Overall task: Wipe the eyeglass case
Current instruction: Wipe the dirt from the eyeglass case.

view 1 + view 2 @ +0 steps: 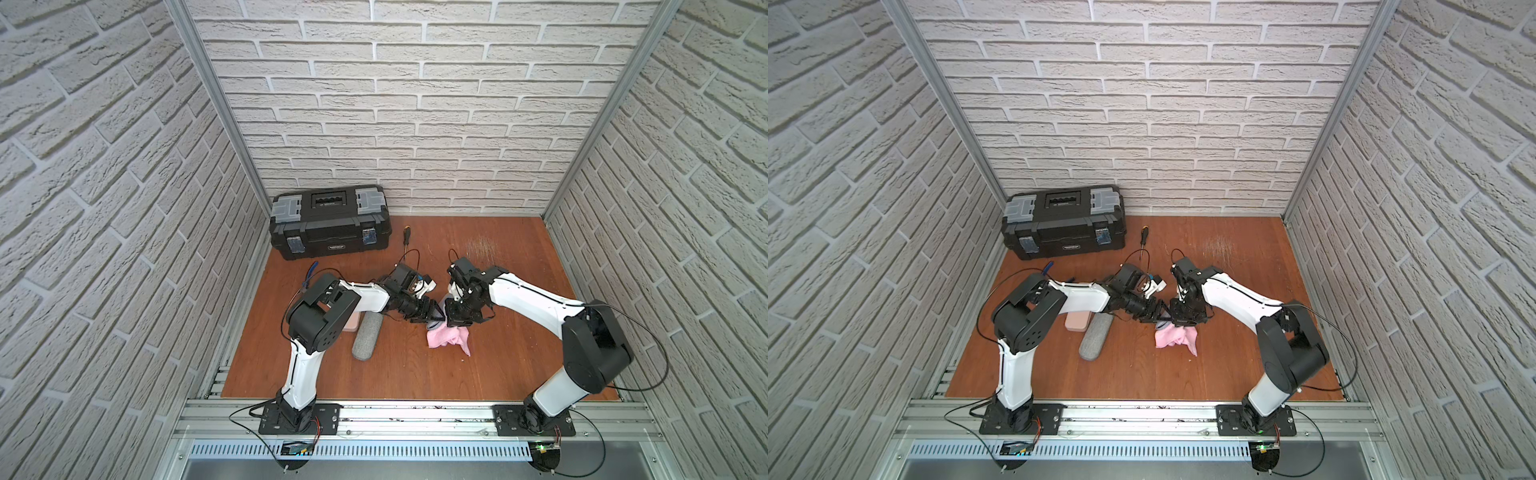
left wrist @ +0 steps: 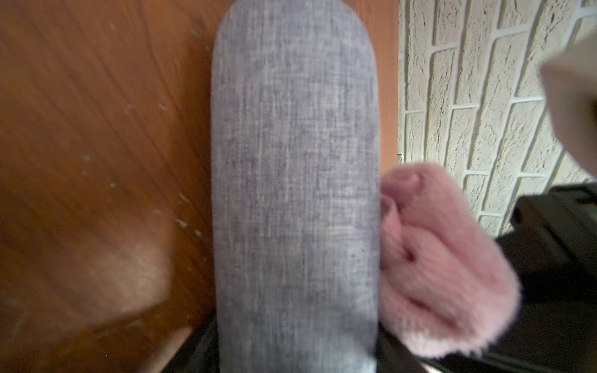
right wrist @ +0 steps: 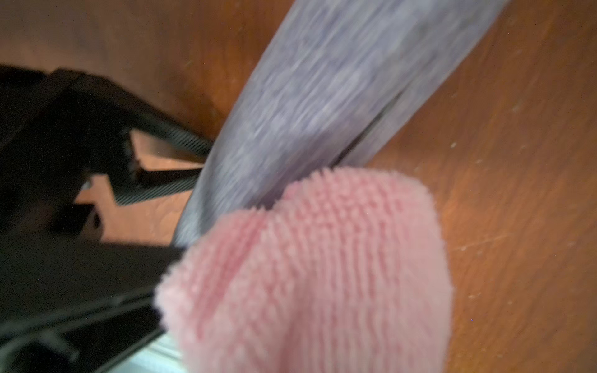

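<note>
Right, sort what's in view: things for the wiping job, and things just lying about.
In the job: grey fabric eyeglass case, held by the left hand; pink fluffy cloth, held by the right hand.
Lying about: black plastic toolbox; black-handled screwdriver; blue-handled pliers; second grey fabric case; pale pink flat case.

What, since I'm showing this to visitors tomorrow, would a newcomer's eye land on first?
At the middle of the table, the left hand holds a grey eyeglass case, while the right hand holds a fluffy pink cloth against its side. Next comes the big black toolbox in the far left corner, against the brick wall.
</note>
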You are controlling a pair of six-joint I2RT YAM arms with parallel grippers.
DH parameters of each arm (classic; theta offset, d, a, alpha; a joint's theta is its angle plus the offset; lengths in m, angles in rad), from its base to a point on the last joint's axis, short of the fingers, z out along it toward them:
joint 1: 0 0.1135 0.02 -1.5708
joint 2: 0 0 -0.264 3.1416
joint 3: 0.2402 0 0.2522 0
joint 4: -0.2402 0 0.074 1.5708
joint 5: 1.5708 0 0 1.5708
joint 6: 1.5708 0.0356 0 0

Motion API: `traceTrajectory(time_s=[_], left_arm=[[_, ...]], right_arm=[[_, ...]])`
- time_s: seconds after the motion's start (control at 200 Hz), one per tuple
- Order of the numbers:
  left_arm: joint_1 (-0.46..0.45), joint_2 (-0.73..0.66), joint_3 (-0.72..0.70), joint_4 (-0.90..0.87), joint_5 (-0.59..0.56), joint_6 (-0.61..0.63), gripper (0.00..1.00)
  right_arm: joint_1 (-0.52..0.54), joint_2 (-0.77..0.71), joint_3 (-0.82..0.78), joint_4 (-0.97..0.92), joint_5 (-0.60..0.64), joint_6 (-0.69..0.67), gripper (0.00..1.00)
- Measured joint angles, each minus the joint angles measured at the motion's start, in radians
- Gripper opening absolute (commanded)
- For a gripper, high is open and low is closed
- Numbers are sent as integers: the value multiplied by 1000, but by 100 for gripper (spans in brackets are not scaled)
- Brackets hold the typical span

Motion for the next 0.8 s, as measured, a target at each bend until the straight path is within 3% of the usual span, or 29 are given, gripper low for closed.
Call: traceTrajectory(time_s=[0.175,0.285,0.455,0.625,0.8], left_arm=[[0,0,0,7,-8,-3,28],[0,0,0,7,-16,-2,27],[-4,-2,-7,22,-24,-10,27],[-6,-5,-26,64,-26,-39,27],[-8,-5,-29,73,-27,-49,26]], right_arm=[[-22,-134,5,-11,-216,-18,2],[-135,-143,38,-46,-237,-43,2],[-298,-72,141,-120,-5,-70,2],[-301,28,204,-140,284,-95,2],[-275,131,211,-125,371,-98,2]])
